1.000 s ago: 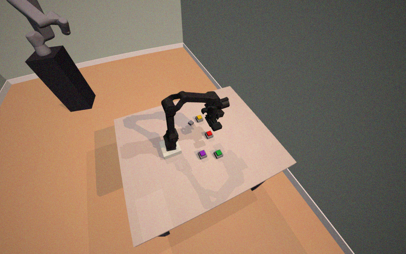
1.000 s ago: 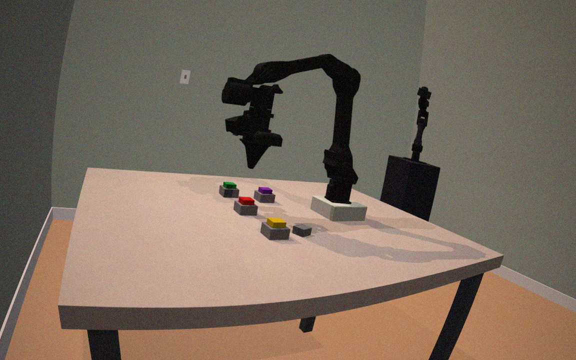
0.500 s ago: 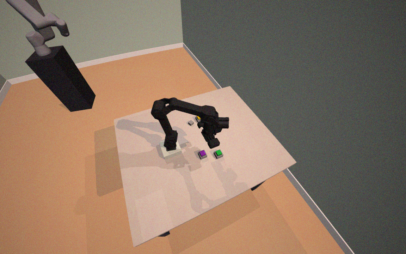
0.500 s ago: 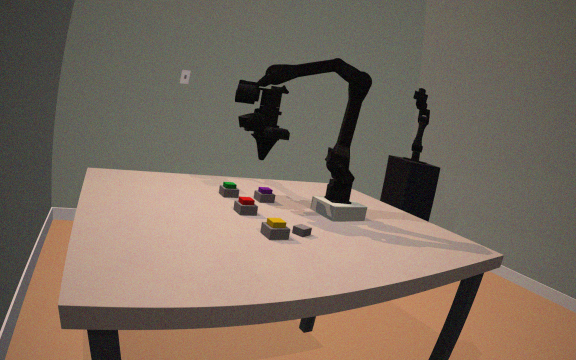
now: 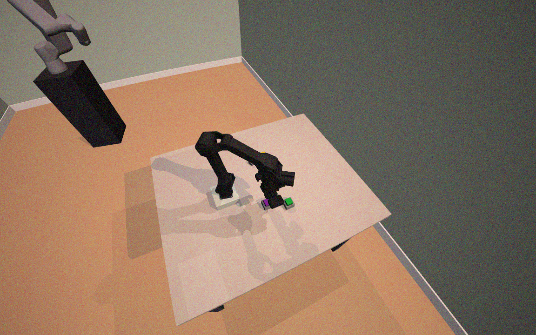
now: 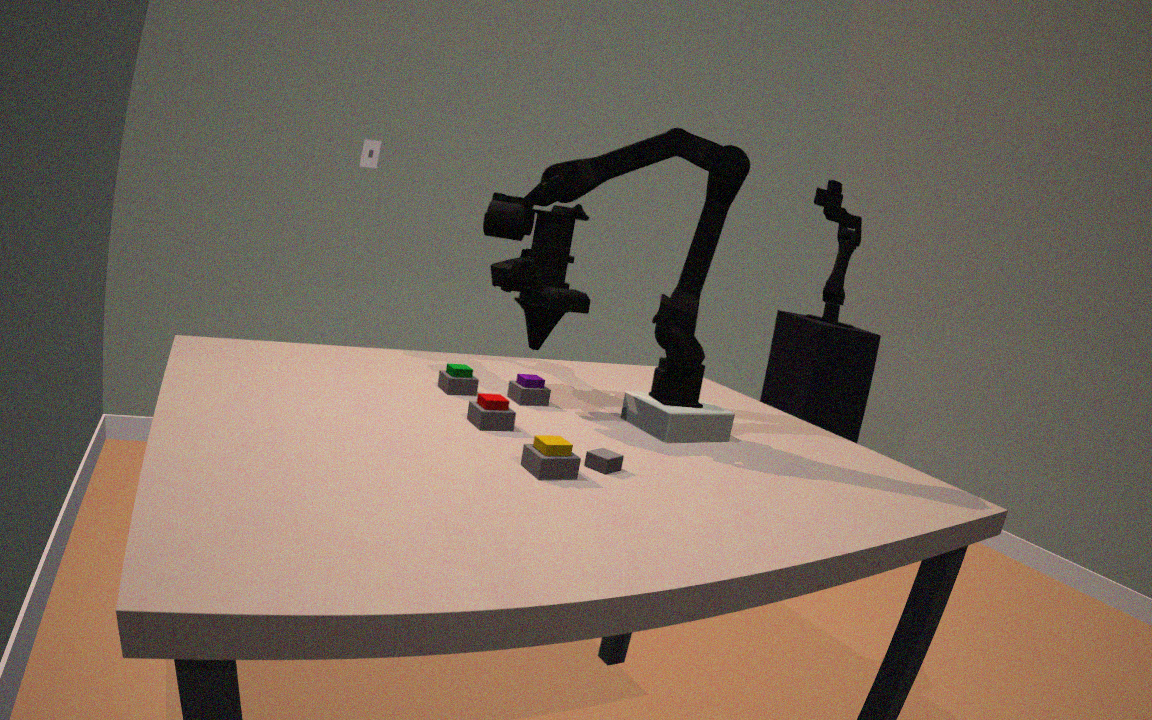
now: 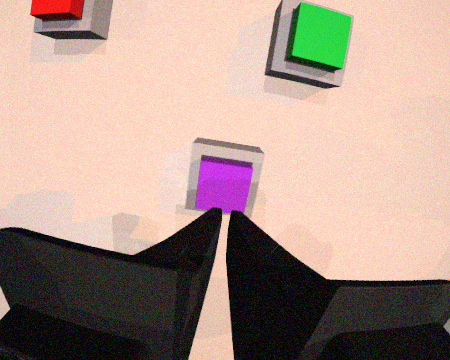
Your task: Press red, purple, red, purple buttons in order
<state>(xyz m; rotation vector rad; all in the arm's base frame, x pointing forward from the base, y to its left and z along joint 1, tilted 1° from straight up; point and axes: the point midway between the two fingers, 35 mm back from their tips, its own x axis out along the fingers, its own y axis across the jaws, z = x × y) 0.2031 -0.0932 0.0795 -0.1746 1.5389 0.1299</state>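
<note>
"Where is the claw (image 5: pixel 271 198) (image 6: pixel 534 345) (image 7: pixel 224 219)?"

"Over the purple button (image 5: pixel 266 202) (image 6: pixel 530 381) (image 7: pixel 224 185), tips narrow and almost meeting, with nothing between them. The exterior view shows a gap beneath the tips, so they aren't touching it."

"The wrist view makes them look right on its edge."

"It does, they overlap there. What holds the purple cap?"

"A square grey housing (image 6: pixel 529 395) (image 7: pixel 255 172), just below the claw. The cap stands proud of it in the exterior view."

"And the red button (image 6: pixel 492 402) (image 7: pixel 57 7)?"

"Lower than the claw and off to one side, raised in its own grey housing (image 6: pixel 490 417) (image 7: pixel 99 17). In the wrist view it's beyond the tips at upper left, partly cut off. From the top I can't make it out; the arm is in the way."

"The green button (image 5: pixel 288 201) (image 6: pixel 459 369) (image 7: pixel 320 36)?"

"All three views have it: beyond the tips, upper right, by the wrist view."

"Does the wrist view show the yellow button (image 5: pixel 263 152) (image 6: pixel 552 445)?"

"No. The exterior view does, fully, farther from the claw than the red one, with a small grey block (image 5: pixel 250 163) (image 6: pixel 603 460) beside it on the surface (image 5: pixel 324 179) (image 6: pixel 294 501) (image 7: pixel 110 100). From the top, only a yellow sliver peeks past the arm."
</note>
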